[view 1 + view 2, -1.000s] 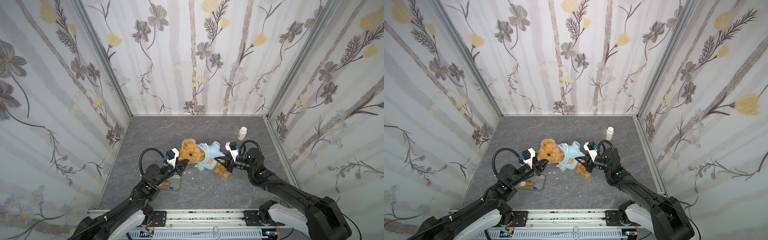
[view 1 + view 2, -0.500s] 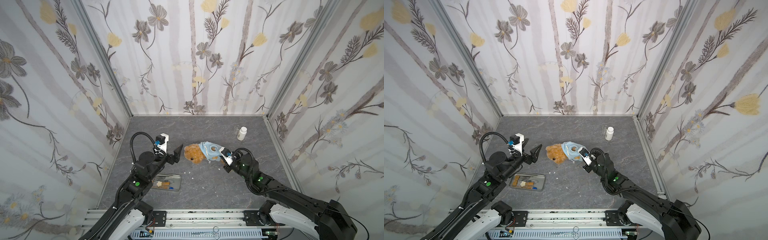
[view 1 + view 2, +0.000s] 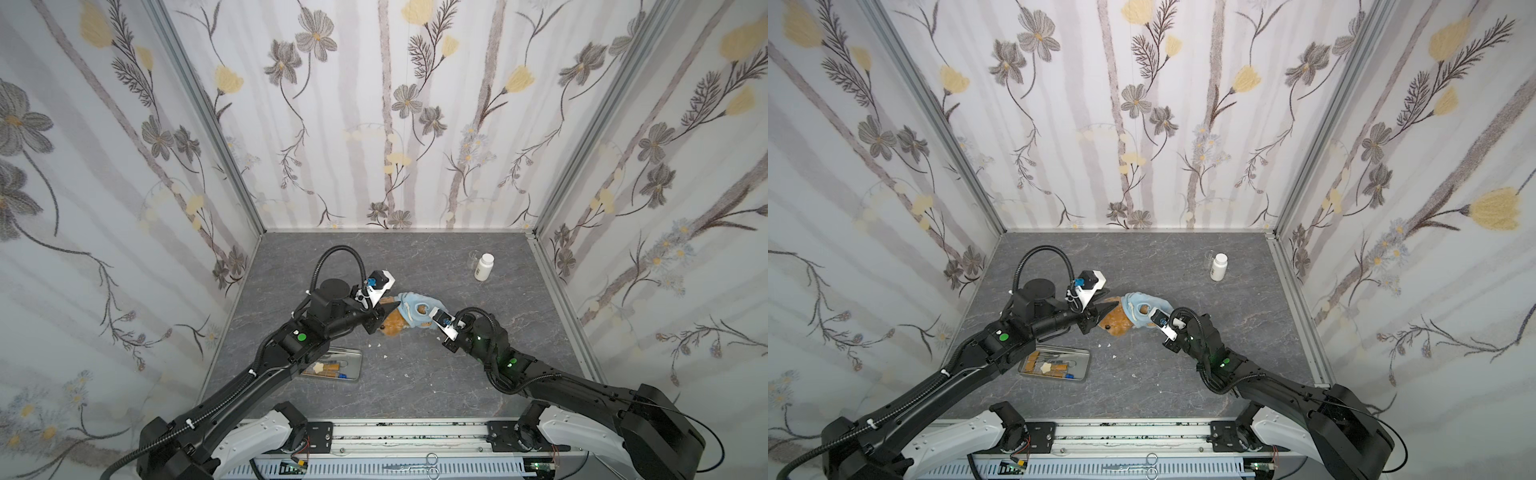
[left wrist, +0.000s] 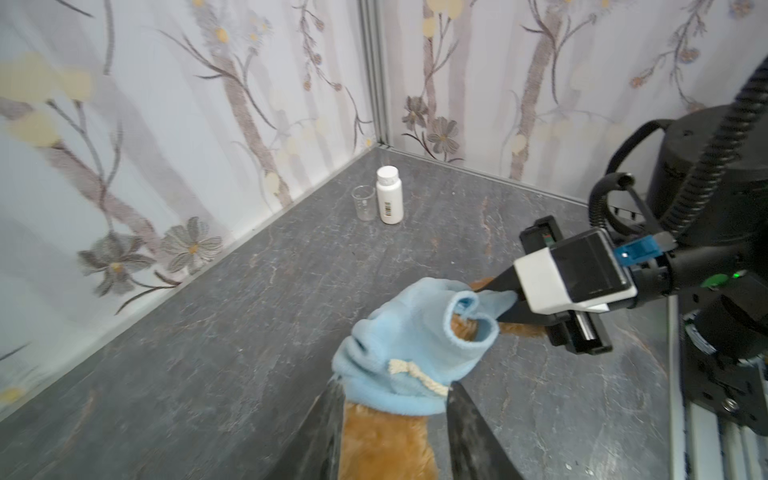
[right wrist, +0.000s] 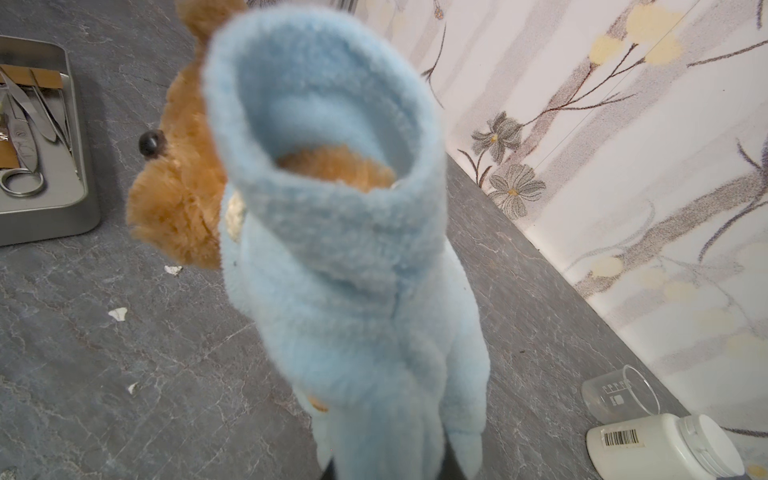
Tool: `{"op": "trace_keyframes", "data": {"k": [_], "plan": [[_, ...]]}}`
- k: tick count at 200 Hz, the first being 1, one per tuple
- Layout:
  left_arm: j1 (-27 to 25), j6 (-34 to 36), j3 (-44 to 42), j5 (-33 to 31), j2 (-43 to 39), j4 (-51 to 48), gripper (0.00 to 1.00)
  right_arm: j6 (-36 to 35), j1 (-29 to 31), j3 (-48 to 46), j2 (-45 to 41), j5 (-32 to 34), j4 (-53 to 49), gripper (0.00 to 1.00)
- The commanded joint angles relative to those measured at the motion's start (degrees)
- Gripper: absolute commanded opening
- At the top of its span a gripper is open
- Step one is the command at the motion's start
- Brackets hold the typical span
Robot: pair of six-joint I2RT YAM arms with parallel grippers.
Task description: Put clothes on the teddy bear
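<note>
The teddy bear lies on the grey floor, golden-brown, its head toward the left arm. A light blue shirt covers its body. In the left wrist view my left gripper hovers open over the furry head just below the shirt's collar, its fingers not touching it. My left gripper has no hold on the head. My right gripper is shut on the shirt's far edge. The right wrist view shows that cloth stretched into my right gripper, with fur inside its opening.
A white bottle and a small clear beaker stand at the back right. A metal tray of instruments lies front left, partly under the left arm. Small white scraps dot the floor. Papered walls close three sides.
A second ago both grippers held the bear up. The left gripper let go, opened wide and backed off while the bear went down; now it is back, open above the head. The right kept hold.
</note>
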Motion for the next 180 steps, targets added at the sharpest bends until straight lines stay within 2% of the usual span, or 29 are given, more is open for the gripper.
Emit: {"op": "trace_keyframes", "data": {"k": [1,42,65,131,180], "plan": [[-3.5,-0.7,3.2,2.7,4.6,0.6,0.34,-1.4,0.7,0.4,0.9,1.1,6.3,0.04],[-5.8,-2.6,7.2,3.5,11.9,0.0,0.11,-1.5,1.2,0.4,0.9,0.4,6.7,0.04],[-5.8,-0.8,7.6,3.4,13.0,-1.4,0.04,-1.3,1.2,0.4,0.8,0.1,6.5,0.05],[-6.3,5.7,9.0,5.5,13.0,-5.4,0.04,-1.1,1.3,1.3,0.3,0.5,4.6,0.06],[-7.6,11.5,11.1,0.1,16.3,-9.4,0.03,-1.3,1.3,1.4,-0.9,-0.1,3.5,0.06]]}}
